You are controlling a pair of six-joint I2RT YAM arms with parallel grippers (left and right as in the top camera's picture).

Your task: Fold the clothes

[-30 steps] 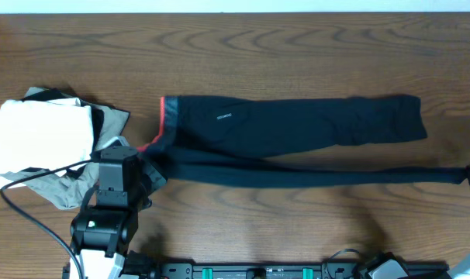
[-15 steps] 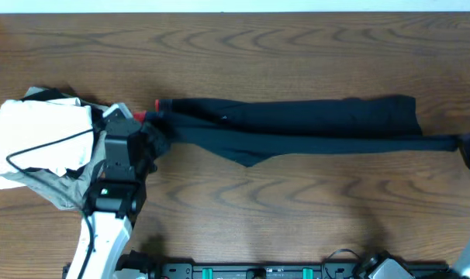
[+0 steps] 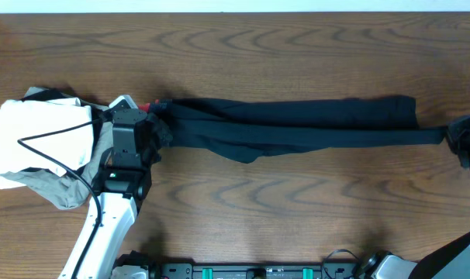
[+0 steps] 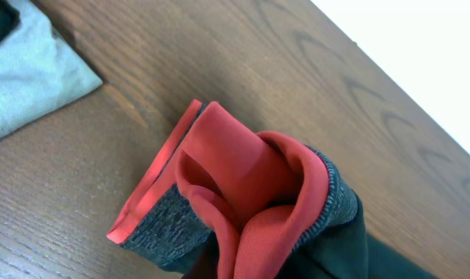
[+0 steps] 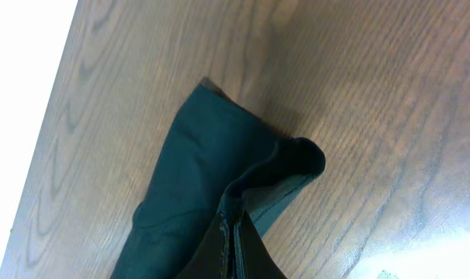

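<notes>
Overhead: shows black stretchy leggings (image 3: 297, 116) drawn out long across the brown wooden table (image 3: 297, 46), from 9 to 3 o'clock. Finds the left gripper (image 3: 156, 122) closed on the waistband end at 9 o'clock and the right gripper (image 3: 452, 133) pinching a leg cuff at 3 o'clock. Places a folded white garment (image 3: 41, 136) on an olive-grey garment (image 3: 60, 194) further toward 9 o'clock.

Left wrist: shows bunched coral-red waistband trim (image 4: 250, 178) and a grey heathered inner band (image 4: 165, 225).

Right wrist: shows the dark cuff (image 5: 204, 155) gathered toward 6 o'clock.
</notes>
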